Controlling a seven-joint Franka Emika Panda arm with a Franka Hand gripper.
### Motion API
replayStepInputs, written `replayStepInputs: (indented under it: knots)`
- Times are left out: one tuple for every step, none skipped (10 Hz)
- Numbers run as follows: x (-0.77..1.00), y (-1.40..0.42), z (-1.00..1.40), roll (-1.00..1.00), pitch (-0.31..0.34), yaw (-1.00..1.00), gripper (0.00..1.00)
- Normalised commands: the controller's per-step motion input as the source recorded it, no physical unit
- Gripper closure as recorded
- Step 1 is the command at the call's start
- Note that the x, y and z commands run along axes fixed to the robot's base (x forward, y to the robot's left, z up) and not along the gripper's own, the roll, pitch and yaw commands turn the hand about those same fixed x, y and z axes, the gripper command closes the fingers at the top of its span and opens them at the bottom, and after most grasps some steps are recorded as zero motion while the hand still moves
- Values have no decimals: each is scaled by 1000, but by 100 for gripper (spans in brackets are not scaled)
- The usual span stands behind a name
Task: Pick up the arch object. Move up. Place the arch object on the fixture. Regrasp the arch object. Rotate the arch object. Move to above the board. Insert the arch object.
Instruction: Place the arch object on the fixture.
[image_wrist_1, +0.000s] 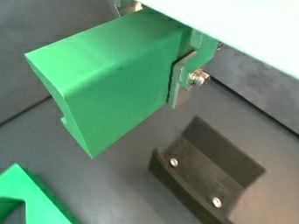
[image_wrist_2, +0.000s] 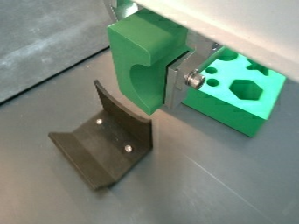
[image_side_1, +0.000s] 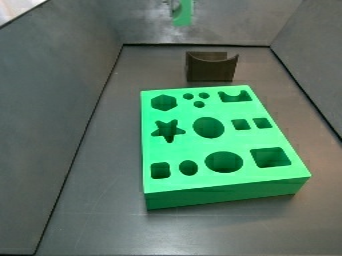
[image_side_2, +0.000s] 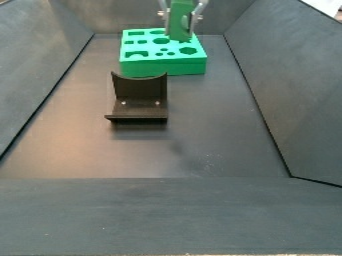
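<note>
wrist views close above fixture, side views opposed

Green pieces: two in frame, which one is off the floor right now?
The arch object, the small green block clamped between the fingers of the gripper and held in the air over the fixture. The board, the big slab with cut-outs, lies flat on the floor.

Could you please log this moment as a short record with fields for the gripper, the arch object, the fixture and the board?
gripper: gripper raised above the floor, near the top of both side views, shut on the arch object
arch object: arch object held between the fingers, clear of the floor
fixture: fixture on the floor, nothing on it, below the held piece in both wrist views
board: board flat on the floor, apart from the fixture, all visible holes unfilled
</note>
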Motion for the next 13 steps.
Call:
replayStepInputs:
  knots:
    - [1000, -80, -70, -115, 16, -9, 100]
    - [1000, -58, -59, -109, 32, -4, 100]
    - [957, -44, -47, -108, 45, 1, 100]
    - [847, -24, -33, -108, 58, 5, 100]
    - [808, 966, 308, -1000, 259, 92, 100]
    - [666, 938, 305, -1000, 271, 77, 100]
    - [572, 807, 199, -1000, 279, 45, 100]
    - [490, 594, 55, -1000, 274, 18, 100]
    - [439, 429, 31, -1000, 278, -4, 100]
    - [387, 266, 27, -1000, 288, -30, 100]
    - [337, 119, 10, -1000, 295, -60, 100]
    - [265, 65, -8, -915, 280, -101, 100]
    - [206, 69, -3, -744, 238, -122, 100]
